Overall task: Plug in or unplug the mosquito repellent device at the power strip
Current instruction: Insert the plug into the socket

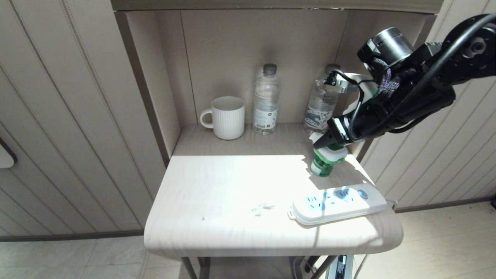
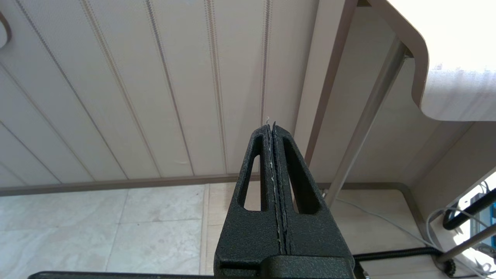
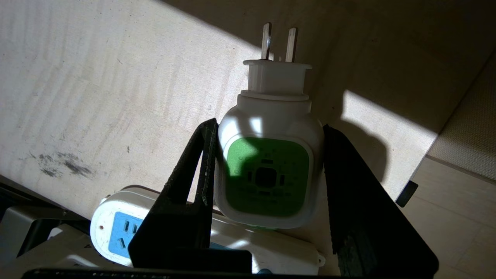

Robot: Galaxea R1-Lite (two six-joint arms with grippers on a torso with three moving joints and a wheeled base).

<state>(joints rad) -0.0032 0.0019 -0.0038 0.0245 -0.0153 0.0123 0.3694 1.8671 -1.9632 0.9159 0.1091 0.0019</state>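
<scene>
The right arm reaches in from the right, its claw [image 1: 329, 144] clamped on the white head of the mosquito repellent device [image 1: 325, 161], prongs bare, above the counter [image 1: 232, 193] just beyond the power strip [image 1: 338, 205] at the near right edge. The left claw [image 2: 273, 155] hangs closed beside the counter over the tiled floor [image 2: 116, 228]. A mug [image 1: 226, 117] and two water bottles [image 1: 266, 100] stand at the back
</scene>
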